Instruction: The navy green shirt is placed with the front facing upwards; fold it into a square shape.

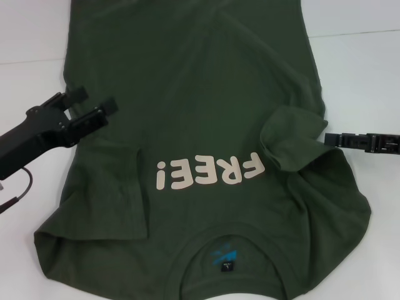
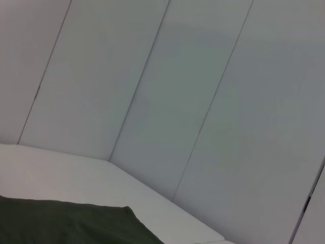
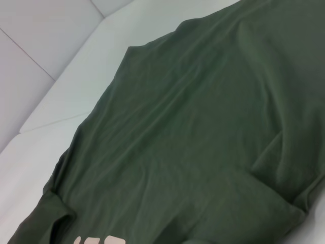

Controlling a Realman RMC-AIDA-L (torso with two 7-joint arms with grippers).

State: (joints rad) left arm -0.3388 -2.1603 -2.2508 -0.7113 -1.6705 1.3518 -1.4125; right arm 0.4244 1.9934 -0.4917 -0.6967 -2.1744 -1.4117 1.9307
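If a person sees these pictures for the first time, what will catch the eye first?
First comes the navy green shirt, spread front up over the white table, with its pale letters "FREE!" on the chest near the collar. Next come the two black arms: the left end effector is open at the shirt's left edge, and the right end effector is at the folded-in right sleeve.

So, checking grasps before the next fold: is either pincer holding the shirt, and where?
Left pincer is open, holding nothing. Right pincer meets the shirt's folded sleeve; grip cannot be told.

The navy green shirt [image 1: 206,112] lies on the worktop [image 1: 362,69] (collar nearest the robot). The left gripper [image 1: 95,106] is at its left edge, the right gripper [image 1: 330,139] at its right.
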